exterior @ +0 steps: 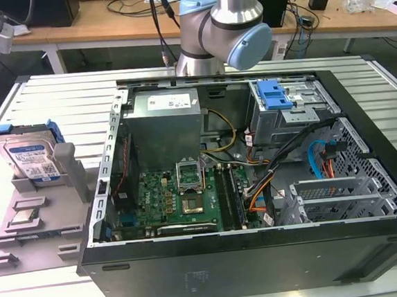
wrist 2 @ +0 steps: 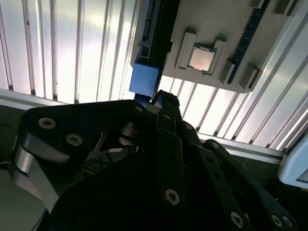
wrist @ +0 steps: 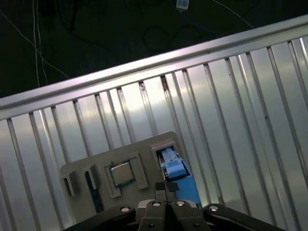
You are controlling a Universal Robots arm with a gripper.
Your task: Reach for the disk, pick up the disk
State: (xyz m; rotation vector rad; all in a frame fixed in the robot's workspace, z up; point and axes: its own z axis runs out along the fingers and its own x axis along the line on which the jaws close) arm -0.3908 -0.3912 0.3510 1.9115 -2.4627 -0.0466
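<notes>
Reach step, I'd say: gripper points at the blue end of the disk, standing on edge in a grey holder on the worktop by the PC case, fingers look closed w/ nothing between, so a grab needs them open 1st.

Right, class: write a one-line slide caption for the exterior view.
Disk propped in a grey holder beside the open computer case.

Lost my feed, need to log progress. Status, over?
Gripper hovers by disk's blue rail, contact unclear. Disk standing in gray holder, not lifted. Chip lies alongside; nothing seen blocking.
</notes>
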